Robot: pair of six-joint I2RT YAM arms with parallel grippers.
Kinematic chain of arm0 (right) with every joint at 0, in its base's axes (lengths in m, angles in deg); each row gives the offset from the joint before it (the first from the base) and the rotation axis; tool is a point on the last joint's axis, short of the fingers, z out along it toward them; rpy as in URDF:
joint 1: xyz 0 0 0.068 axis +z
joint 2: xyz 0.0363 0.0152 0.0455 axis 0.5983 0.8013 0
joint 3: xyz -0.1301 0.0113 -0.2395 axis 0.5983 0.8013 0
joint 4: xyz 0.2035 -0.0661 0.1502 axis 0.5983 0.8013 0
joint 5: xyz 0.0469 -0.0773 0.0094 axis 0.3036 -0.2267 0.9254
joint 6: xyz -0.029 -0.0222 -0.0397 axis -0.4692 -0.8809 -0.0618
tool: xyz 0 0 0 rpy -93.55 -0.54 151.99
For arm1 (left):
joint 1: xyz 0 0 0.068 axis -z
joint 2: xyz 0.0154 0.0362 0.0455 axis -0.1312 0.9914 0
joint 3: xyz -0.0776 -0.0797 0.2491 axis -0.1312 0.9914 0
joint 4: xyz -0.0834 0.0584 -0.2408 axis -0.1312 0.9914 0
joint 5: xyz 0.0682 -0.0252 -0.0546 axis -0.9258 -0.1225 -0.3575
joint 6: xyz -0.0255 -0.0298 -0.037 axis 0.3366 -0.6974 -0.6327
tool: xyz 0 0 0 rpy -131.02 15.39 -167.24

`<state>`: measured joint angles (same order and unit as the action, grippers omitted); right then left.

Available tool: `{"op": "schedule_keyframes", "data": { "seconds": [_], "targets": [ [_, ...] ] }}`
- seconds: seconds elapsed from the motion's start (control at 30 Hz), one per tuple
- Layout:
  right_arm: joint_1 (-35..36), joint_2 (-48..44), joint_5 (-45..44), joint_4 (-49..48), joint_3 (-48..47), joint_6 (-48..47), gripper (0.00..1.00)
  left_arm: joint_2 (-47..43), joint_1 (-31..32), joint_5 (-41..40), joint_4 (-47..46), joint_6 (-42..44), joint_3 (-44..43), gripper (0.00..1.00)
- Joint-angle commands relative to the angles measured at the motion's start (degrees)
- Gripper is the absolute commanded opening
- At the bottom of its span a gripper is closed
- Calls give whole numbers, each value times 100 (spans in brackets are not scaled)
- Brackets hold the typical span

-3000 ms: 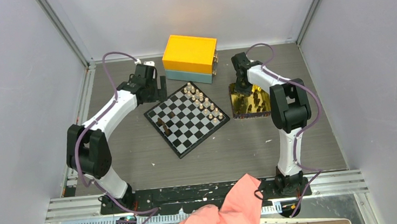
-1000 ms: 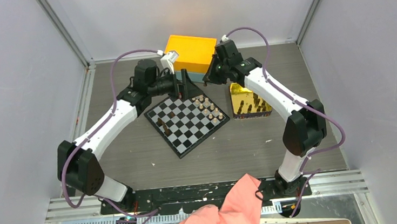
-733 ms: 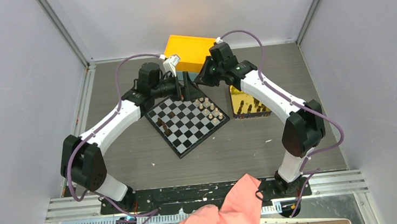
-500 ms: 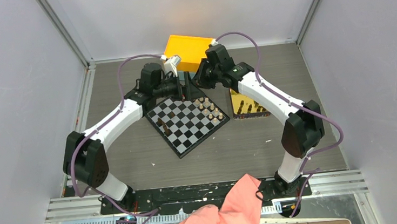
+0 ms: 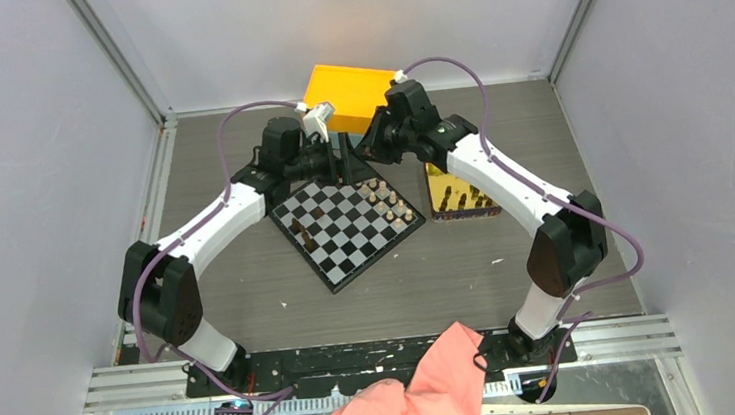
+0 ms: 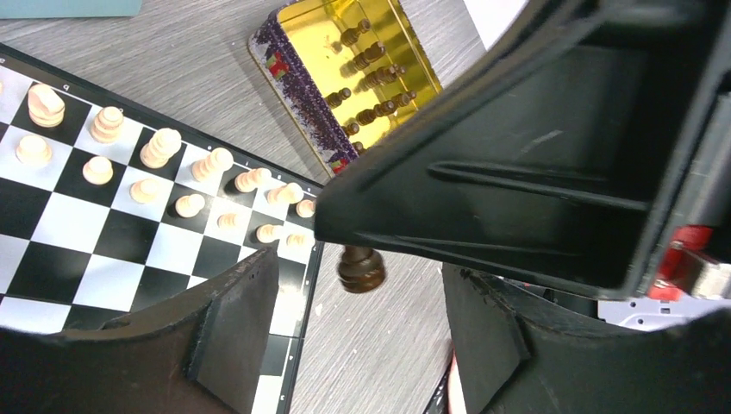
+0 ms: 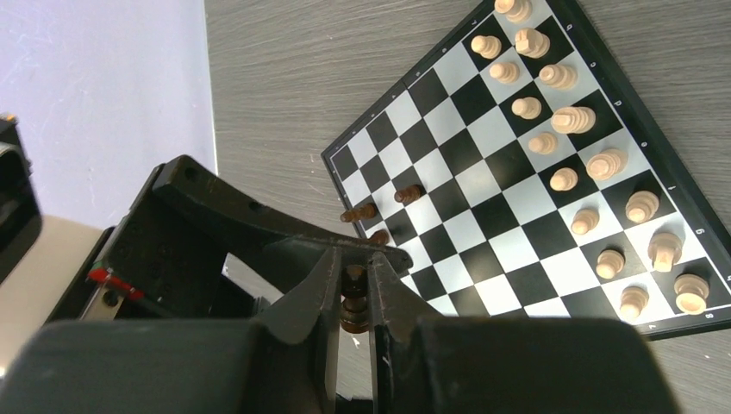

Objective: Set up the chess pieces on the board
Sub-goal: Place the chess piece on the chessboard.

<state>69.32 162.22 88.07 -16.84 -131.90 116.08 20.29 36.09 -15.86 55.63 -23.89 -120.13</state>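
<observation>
Arms are closing in over the board [image 5: 342, 248]: right gripper [image 7: 354, 285] is pinching a dark piece [image 6: 360, 268], left gripper [image 6: 358, 328] gaping right by it. Handoff probably; left needs closing first.

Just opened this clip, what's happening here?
Both arms meet near the far corner of the board. The right gripper is shut on a dark chess piece, and the left gripper, open, flanks it, so it looks like a handover. Light pieces stand in two rows on the board. More dark pieces lie in the gold tin.
</observation>
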Motion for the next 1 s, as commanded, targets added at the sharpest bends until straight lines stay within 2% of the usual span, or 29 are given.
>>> {"op": "schedule_keyframes", "data": {
  "seconds": [0.0,0.07,0.47,0.67,0.97],
  "targets": [
    [13,-458,147,-179,86,-7,1,0,27,-46,-265,-11,-242,68],
    [21,-486,201,-183,147,10,1,7,27,-51,-281,-43,-242,64],
    [40,-564,352,-361,552,63,1,-67,27,120,-562,-258,-181,58],
    [53,-559,406,-474,612,116,1,-61,27,271,-555,-298,-183,48],
    [79,-602,392,-500,672,125,1,-87,27,306,-530,-296,-189,28]
  ]
}}
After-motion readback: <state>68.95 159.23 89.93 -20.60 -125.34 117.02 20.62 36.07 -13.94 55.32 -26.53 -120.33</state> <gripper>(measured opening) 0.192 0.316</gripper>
